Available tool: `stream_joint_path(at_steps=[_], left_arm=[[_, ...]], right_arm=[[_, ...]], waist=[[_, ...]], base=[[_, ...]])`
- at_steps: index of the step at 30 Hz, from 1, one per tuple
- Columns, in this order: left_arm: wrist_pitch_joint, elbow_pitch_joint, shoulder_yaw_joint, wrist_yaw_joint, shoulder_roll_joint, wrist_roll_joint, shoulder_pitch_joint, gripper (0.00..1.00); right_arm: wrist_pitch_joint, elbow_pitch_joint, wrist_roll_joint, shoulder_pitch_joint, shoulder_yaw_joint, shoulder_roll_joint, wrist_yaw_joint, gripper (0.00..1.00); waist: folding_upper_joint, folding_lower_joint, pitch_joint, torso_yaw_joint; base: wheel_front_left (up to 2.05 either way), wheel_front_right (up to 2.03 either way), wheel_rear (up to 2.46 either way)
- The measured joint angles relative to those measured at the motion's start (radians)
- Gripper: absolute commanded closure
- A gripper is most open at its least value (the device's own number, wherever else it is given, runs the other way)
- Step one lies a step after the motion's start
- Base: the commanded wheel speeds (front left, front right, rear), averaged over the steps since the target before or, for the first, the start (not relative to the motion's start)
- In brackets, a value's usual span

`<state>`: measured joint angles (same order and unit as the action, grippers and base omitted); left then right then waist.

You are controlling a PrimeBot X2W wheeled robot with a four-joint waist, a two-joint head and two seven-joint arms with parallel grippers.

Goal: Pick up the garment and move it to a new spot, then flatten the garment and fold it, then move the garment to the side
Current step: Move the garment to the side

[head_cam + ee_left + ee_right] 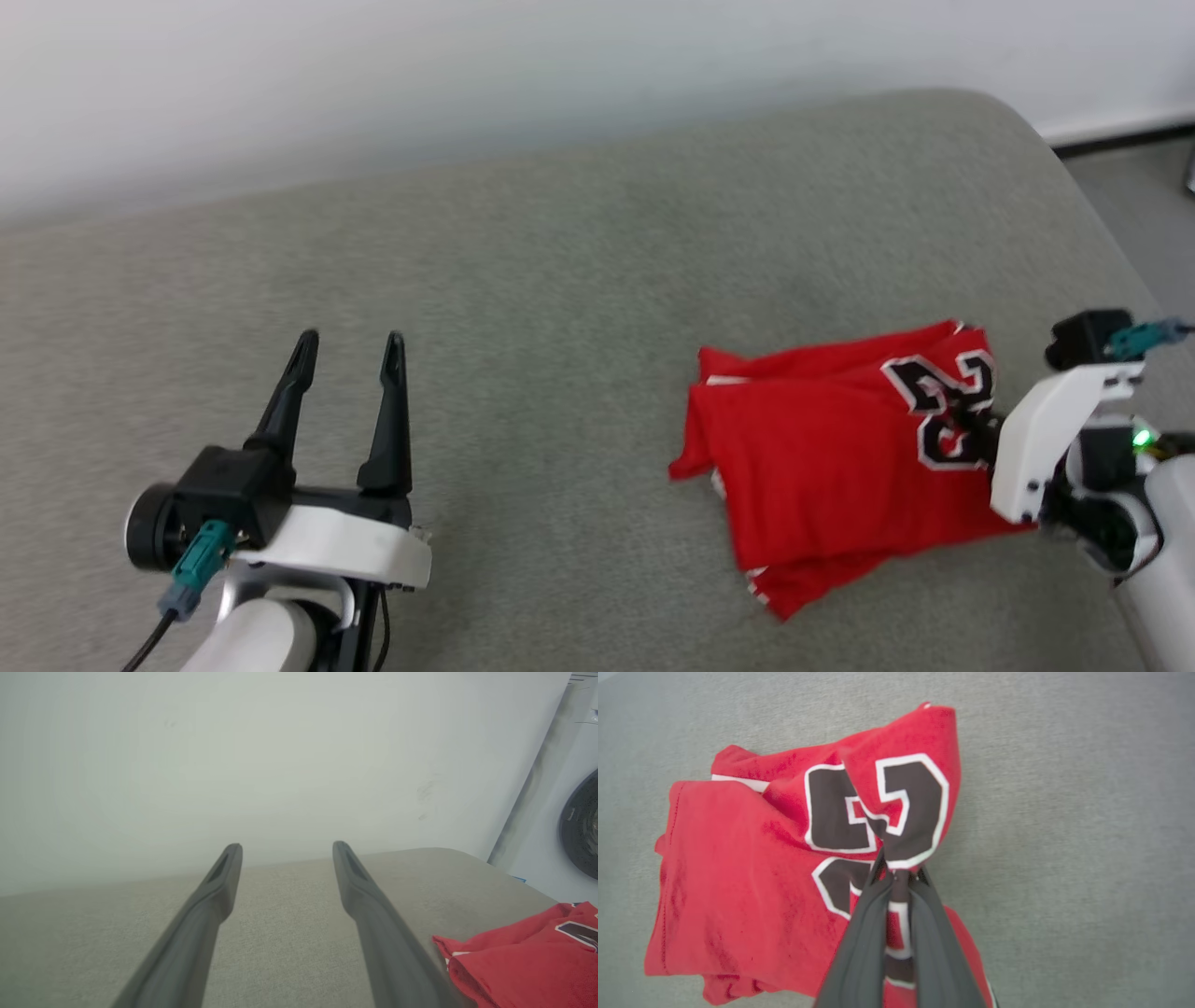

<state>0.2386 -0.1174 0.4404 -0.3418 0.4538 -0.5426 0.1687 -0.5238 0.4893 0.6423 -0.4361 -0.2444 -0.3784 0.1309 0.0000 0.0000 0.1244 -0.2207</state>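
R tool tight on garment

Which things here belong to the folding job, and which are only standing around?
Belong to the job: garment, lying bunched; right gripper, shut on its printed part; left gripper, open, apart from it.
Only standing around: grey padded surface under the garment; white wall; washing machine.

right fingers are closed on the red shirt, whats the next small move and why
Probably lift the right gripper slightly: its fingers are shut on a bunch of the garment at the black print, and the rest lies on the grey surface.
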Motion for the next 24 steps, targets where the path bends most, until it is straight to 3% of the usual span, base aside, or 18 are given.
stream_joint_path(at_steps=[11,17,23,24], left_arm=[[-0.084,-0.044,0.041,0.043,0.035,0.081,0.211,0.0],[-0.124,-0.071,0.067,0.062,0.042,0.123,0.314,0.0],[-0.148,-0.077,0.082,0.075,0.044,0.143,0.363,0.0],[-0.149,-0.077,0.084,0.078,0.044,0.143,0.369,0.0]], right_arm=[[0.231,0.201,-0.139,-0.259,0.151,-0.025,0.0,1.0],[0.378,0.312,-0.209,-0.39,0.264,-0.084,0.0,1.0],[0.513,0.433,-0.285,-0.455,0.344,-0.084,0.0,1.0],[0.546,0.457,-0.299,-0.463,0.365,-0.08,0.0,0.63]], waist=[[0.0,0.0001,0.251,-0.128],[0.0,0.0002,0.398,-0.138],[0.0,0.0002,0.498,-0.12],[0.0,0.0002,0.509,-0.116]], base=[[0.0,0.0,0.0],[0.0,0.0,0.0],[0.0,0.0,0.0],[0.0,0.0,0.0]])
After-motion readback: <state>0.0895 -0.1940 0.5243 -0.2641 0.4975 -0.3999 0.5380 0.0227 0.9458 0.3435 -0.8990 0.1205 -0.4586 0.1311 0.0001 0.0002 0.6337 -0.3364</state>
